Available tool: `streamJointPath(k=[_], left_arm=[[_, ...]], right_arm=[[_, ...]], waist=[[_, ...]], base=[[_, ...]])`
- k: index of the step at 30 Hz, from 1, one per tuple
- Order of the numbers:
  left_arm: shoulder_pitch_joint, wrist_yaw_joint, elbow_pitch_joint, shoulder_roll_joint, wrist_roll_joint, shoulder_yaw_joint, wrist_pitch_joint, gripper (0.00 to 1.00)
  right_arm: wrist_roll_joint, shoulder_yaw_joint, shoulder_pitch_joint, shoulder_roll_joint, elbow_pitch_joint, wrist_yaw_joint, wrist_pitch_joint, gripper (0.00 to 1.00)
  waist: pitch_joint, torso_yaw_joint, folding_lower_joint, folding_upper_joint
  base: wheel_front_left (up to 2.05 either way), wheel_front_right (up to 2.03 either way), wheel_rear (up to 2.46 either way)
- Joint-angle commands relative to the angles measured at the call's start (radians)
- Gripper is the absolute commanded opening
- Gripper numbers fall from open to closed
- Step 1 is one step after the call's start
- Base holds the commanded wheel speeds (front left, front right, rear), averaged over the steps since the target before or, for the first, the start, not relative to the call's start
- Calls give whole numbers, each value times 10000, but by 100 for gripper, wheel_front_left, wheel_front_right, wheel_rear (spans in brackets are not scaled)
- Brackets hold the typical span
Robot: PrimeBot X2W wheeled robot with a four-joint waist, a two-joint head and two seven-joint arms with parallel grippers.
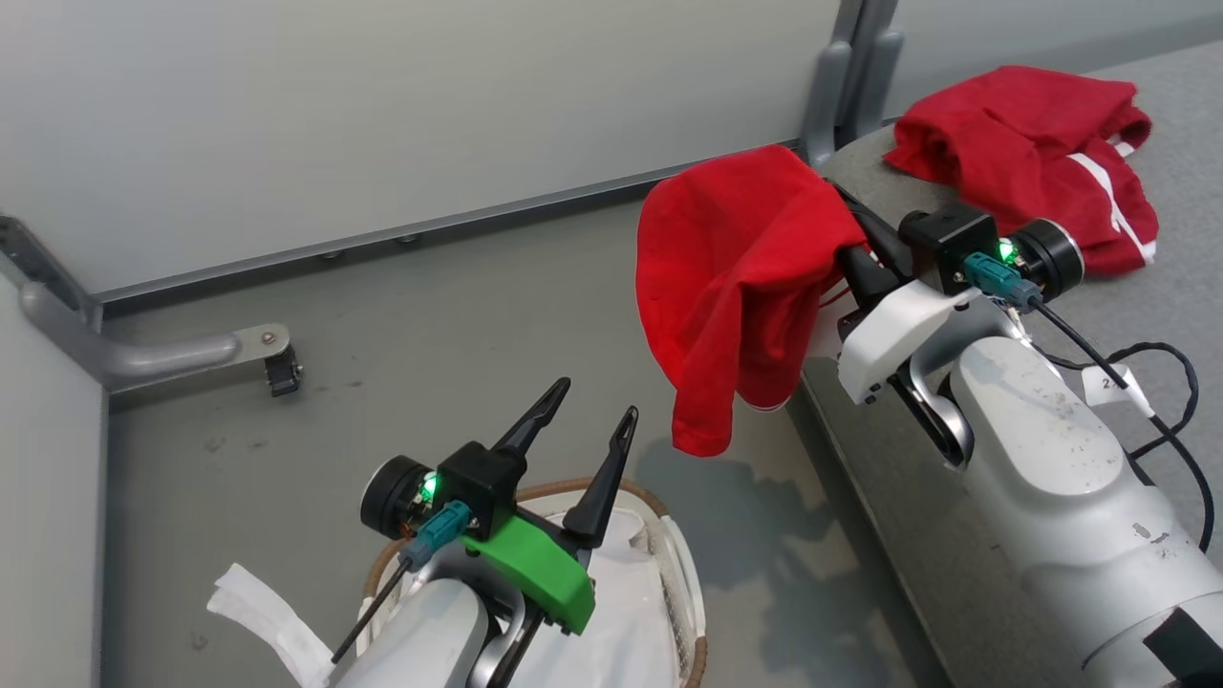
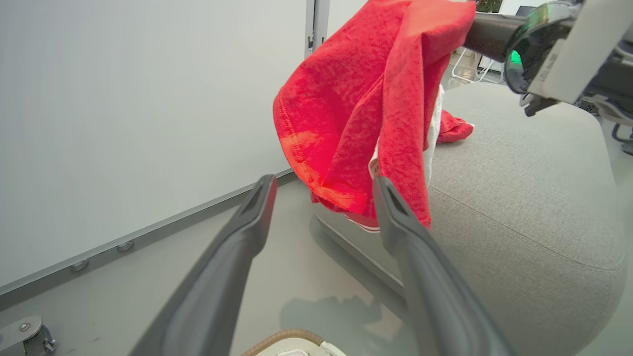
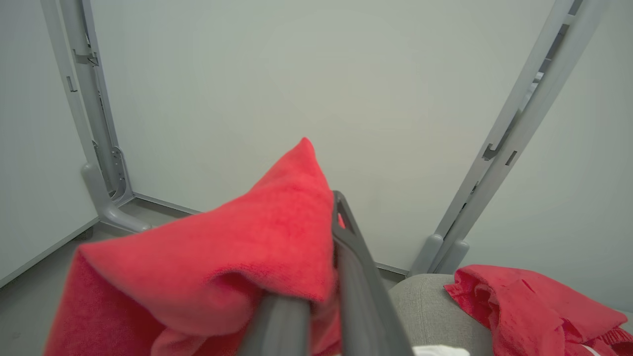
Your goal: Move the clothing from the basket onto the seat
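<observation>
Red shirt (image 1: 731,287) hangs clamped in my right tool (image 1: 846,225), overhanging the seat (image 1: 1175,287) edge at 9 o'clock of the placed garment (image 1: 1032,153). Carry fully over cushion before releasing. Left tool (image 1: 585,425) wide, idle above basket (image 1: 683,564).

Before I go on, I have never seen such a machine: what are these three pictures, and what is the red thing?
It is a two-armed robot. One picture comes from its head, the other two from cameras on its wrists. The right gripper is shut on a red T-shirt, which hangs beside the edge of the grey seat. A second red garment with white stripes already lies on that seat. The left gripper is open, holding nothing, above the basket.
</observation>
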Motion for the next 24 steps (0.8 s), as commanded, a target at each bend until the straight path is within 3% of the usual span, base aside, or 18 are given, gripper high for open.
streamJointPath(k=[1, 10, 14, 24], left_arm=[[-158, -29, 14, -27, 58, -52, -3, 100], [-392, -30, 154, 143, 33, -272, -3, 100], [-481, -30, 192, 204, -9, -417, -3, 100], [-708, -31, 131, 304, -34, -688, -5, 100]], right_arm=[[-44, -70, 219, -69, -45, -14, -18, 0], [-79, -523, 489, -142, -208, -14, -18, 0], [-107, -664, 642, -101, -239, -14, -18, 0], [-271, -987, 634, -292, -270, -14, -18, 0]], waist=[[217, -824, 0, -1], [711, -2481, 0, -1], [869, -2920, 0, -1], [1100, -2871, 0, -1]], base=[[0, 0, 0], [0, 0, 0], [0, 0, 0], [0, 0, 0]])
